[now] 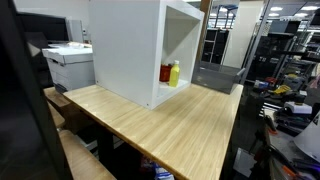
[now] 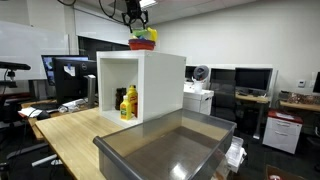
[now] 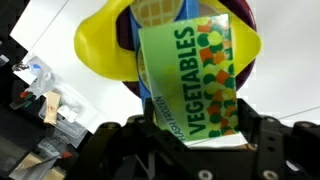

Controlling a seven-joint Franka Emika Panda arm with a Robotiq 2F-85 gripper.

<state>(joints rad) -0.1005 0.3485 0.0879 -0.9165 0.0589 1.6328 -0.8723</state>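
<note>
My gripper (image 3: 197,128) is over the top of a white open-front cabinet (image 2: 160,85); it also shows in an exterior view (image 2: 134,17). Its fingers are shut on the lower end of a green packet marked VEGETABLES (image 3: 195,70). The packet stands over a red bowl (image 3: 100,45) that rests on the cabinet top, seen as a small coloured pile in an exterior view (image 2: 143,40). A yellow item and a waffle-patterned box (image 3: 158,10) lie in the bowl behind the packet.
The cabinet (image 1: 125,50) stands on a wooden table (image 1: 170,125) and holds yellow and red bottles (image 1: 172,73) (image 2: 128,102). A large grey bin (image 2: 170,150) sits at the table's end. A white storage box and office desks with monitors surround the table.
</note>
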